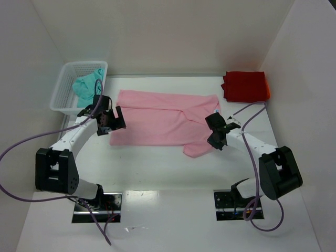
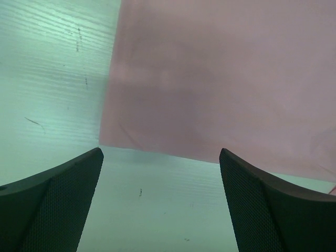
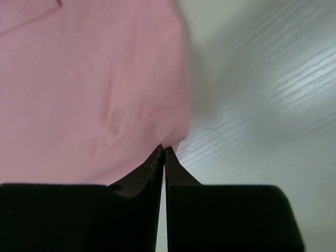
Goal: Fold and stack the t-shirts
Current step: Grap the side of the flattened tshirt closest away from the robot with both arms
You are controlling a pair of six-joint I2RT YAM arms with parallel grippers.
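**Top view.** The pink t-shirt (image 1: 163,118) lies spread out, largely flat, at the centre of the bench (image 1: 157,168). The red t-shirt (image 1: 245,86) sits folded in the far right corner. The teal t-shirt (image 1: 86,86) lies crumpled in the white basket (image 1: 62,102) at the far left. The left pincer (image 1: 112,122) is at the pink t-shirt's left edge and the right pincer (image 1: 214,131) at its right edge.

**Left wrist view.** The left pincer (image 2: 160,168) is released, its jaws wide apart above bare bench, just short of the pink t-shirt's (image 2: 220,79) near corner. It holds nothing.

**Right wrist view.** The right pincer (image 3: 164,152) is clenched on the pink t-shirt's (image 3: 89,89) edge, and the cloth puckers toward the tips.

**Progress.** By this evidence two shirts are folded, the red one on an orange one. The pink fold is only starting, the teal shirt is untouched, and a stack has been started.
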